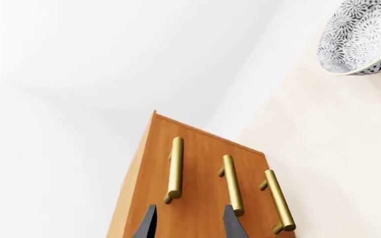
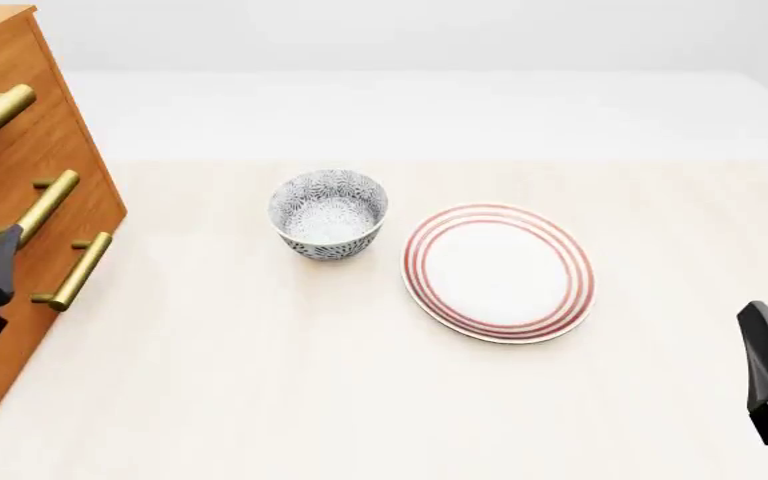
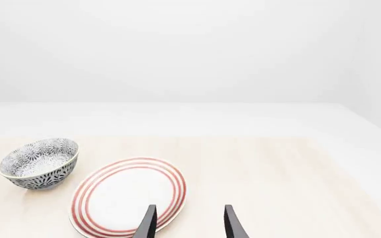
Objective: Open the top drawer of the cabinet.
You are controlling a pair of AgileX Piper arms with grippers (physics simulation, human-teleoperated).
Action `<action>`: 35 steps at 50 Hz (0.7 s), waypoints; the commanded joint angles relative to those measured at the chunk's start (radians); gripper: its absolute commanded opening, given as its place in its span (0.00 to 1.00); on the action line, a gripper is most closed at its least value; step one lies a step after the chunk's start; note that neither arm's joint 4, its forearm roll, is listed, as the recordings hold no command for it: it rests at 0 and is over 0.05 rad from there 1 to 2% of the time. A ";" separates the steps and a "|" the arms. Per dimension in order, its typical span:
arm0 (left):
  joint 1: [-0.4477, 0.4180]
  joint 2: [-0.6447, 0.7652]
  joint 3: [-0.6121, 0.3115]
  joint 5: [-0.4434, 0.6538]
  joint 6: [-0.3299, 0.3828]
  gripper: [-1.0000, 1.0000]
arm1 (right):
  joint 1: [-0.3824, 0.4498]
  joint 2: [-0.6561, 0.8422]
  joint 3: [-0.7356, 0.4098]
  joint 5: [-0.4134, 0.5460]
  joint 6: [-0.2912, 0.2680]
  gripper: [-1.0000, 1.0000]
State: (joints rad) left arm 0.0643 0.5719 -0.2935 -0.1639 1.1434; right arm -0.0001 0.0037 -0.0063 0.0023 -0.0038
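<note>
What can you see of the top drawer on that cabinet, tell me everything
The top drawer is the uppermost of three in the orange-brown, wood-look cabinet at the table's left edge. Its front sits flush with the lower drawer fronts, so it looks closed. A brass-coloured cylindrical bar handle stands off it on short posts. The left gripper, jaws apart, points at the front; nothing visibly touches the drawer.

Bare table (image 2: 224, 380) lies between the cabinet (image 2: 24, 200), bowl (image 2: 329, 212) and plate (image 2: 498, 270).
</note>
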 commanded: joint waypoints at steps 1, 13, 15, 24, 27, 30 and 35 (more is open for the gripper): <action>0.021 0.078 0.019 -0.106 0.115 1.00 | 0.000 0.000 0.000 0.000 0.000 1.00; 0.064 0.172 0.026 -0.229 0.190 1.00 | 0.000 0.000 0.000 0.000 0.000 1.00; 0.064 0.185 0.025 -0.237 0.195 1.00 | 0.000 0.000 0.000 0.000 0.000 1.00; 0.077 0.277 0.008 -0.327 0.245 1.00 | 0.000 0.000 0.000 0.000 0.000 1.00; 0.083 0.301 0.009 -0.364 0.265 1.00 | 0.000 0.000 0.000 0.000 0.000 1.00; 0.084 0.296 -0.009 -0.349 0.260 1.00 | 0.000 0.000 0.000 0.000 0.000 1.00; 0.093 0.320 -0.022 -0.365 0.269 1.00 | 0.000 0.000 0.000 0.000 0.000 1.00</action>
State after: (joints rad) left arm 0.1426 0.8401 -0.2944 -0.4817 1.3830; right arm 0.0000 0.0037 -0.0063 0.0023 -0.0038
